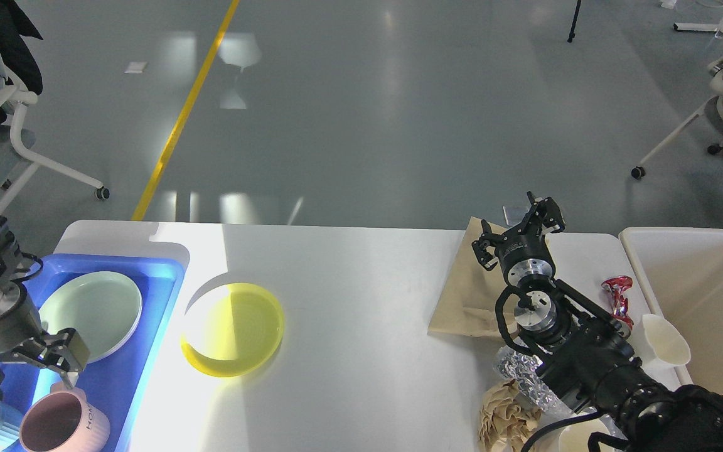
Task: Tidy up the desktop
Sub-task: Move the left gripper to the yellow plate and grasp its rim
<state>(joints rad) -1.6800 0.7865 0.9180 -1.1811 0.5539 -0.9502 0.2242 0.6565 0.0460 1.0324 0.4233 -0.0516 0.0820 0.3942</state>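
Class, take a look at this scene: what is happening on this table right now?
A two-armed robot is tidying the desktop. Its left gripper hangs open just above a pink mug standing in the blue tray, beside a pale green plate. A yellow plate lies on the table outside the tray. The right gripper hovers open over a brown paper bag, with crumpled foil and other rubbish near the cream bin.
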